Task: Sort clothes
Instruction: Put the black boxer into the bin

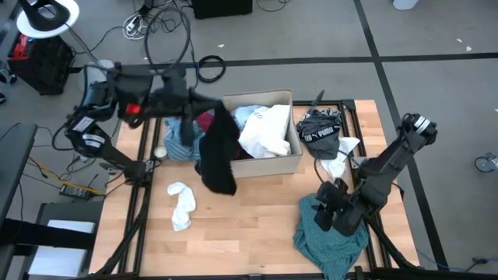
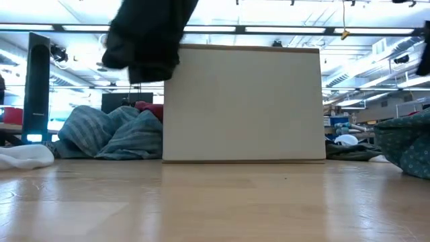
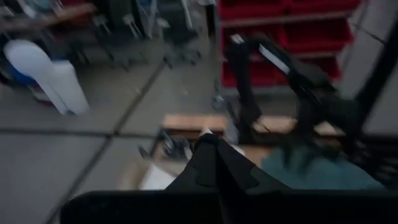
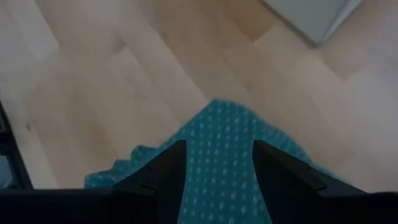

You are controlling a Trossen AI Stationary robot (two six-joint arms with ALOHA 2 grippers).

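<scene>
Stretching sideways, left gripper point(image 1: 204, 103) pinches black garment point(image 1: 219, 155); right gripper point(image 4: 214, 165) spread over teal garment point(image 4: 233, 152).

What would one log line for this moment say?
left end effector: lifting black garment beside cardboard box | right end effector: open over teal dotted garment | white sock: on table

bare table point(image 1: 249, 214) between white sock point(image 1: 181, 204) and teal garment point(image 1: 331, 237), cardboard box point(image 1: 268, 166) blocking centre
</scene>
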